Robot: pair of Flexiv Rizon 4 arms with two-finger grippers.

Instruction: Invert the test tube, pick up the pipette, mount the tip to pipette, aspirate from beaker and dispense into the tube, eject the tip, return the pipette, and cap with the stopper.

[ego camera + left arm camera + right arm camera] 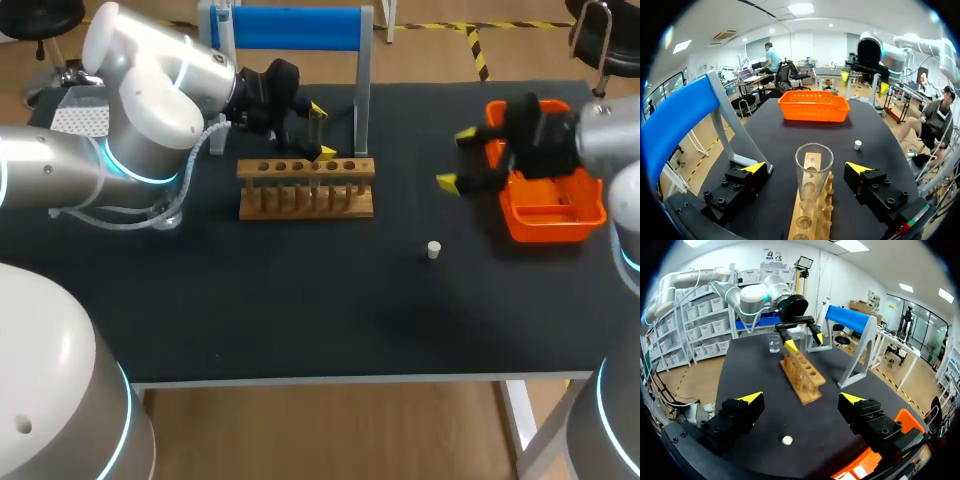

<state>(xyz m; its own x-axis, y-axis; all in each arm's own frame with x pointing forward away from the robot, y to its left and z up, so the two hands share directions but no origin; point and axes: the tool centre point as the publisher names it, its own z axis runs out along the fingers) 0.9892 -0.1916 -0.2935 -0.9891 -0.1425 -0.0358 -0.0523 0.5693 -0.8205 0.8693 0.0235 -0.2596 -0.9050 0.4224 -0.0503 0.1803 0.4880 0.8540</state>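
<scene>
A clear test tube [813,172] stands in the wooden rack [807,222], its open mouth up. My left gripper [806,168] is open around the tube, one yellow tip on each side and neither touching the glass. From overhead, the left gripper [312,130] hangs just above the rack [305,187]. My right gripper [455,158] is open and empty beside the orange basket [552,212]. The small white stopper [434,249] lies on the black table in front of it. A glass beaker [773,342] stands beyond the rack [802,374]. A pipette hangs on the blue-topped stand.
A blue-topped stand [290,28] rises behind the rack at the table's far edge. The orange basket [813,106] sits at the right side, far across from the left gripper. The stopper [787,440] lies in front of the right gripper [801,398].
</scene>
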